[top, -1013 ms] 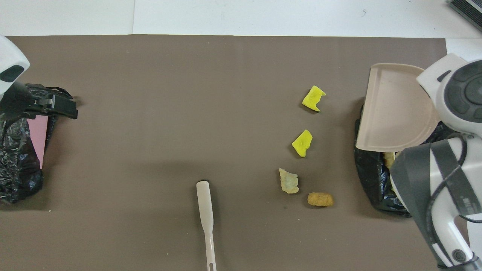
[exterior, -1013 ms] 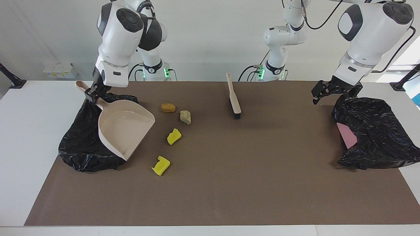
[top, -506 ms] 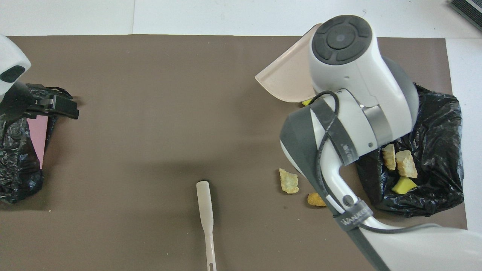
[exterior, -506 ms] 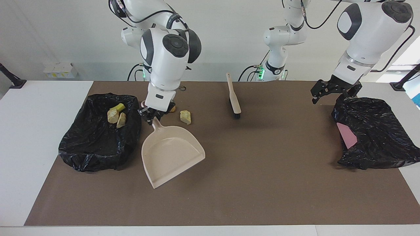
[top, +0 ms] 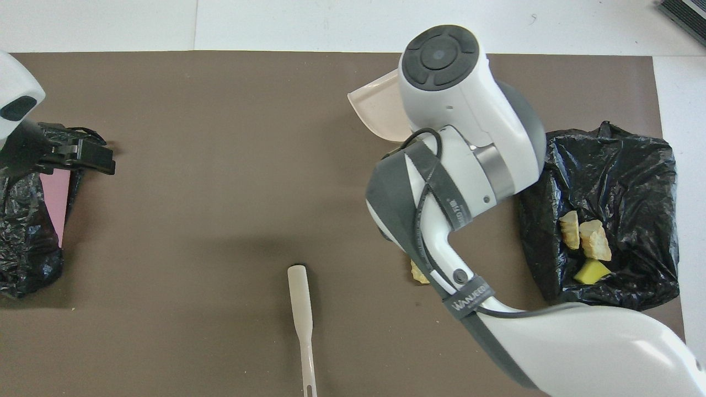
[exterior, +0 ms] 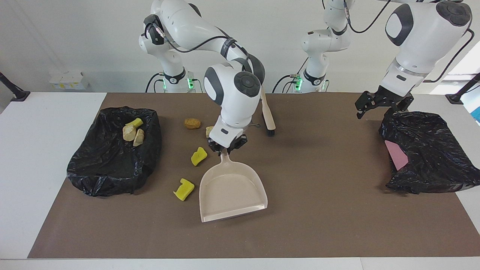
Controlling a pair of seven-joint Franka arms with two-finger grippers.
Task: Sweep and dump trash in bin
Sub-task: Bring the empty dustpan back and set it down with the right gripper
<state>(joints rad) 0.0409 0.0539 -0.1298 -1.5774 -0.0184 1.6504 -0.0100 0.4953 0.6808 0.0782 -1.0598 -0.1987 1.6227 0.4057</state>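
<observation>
My right gripper (exterior: 226,147) is shut on the handle of the beige dustpan (exterior: 232,191), whose mouth points away from the robots, low over the brown mat. Beside the pan, toward the right arm's end, lie two yellow trash pieces (exterior: 198,156) (exterior: 183,189). Nearer the robots are an orange-brown lump (exterior: 192,123) and a beige lump (exterior: 208,131), half hidden by my wrist. The black-bagged bin (exterior: 112,165) (top: 606,165) holds three trash pieces (exterior: 131,131) (top: 587,242). In the overhead view the right arm hides its gripper and most of the dustpan (top: 375,107).
The beige brush (exterior: 267,112) (top: 300,298) lies on the mat near the robots, black bristles away from them. My left gripper (exterior: 378,111) (top: 107,160) waits open over the edge of a second black bag (exterior: 427,150) (top: 27,248) with something pink (exterior: 396,153) in it.
My right arm swung the dustpan from over the bin toward the middle of the mat and lowered it beside the yellow pieces. The left arm has not moved.
</observation>
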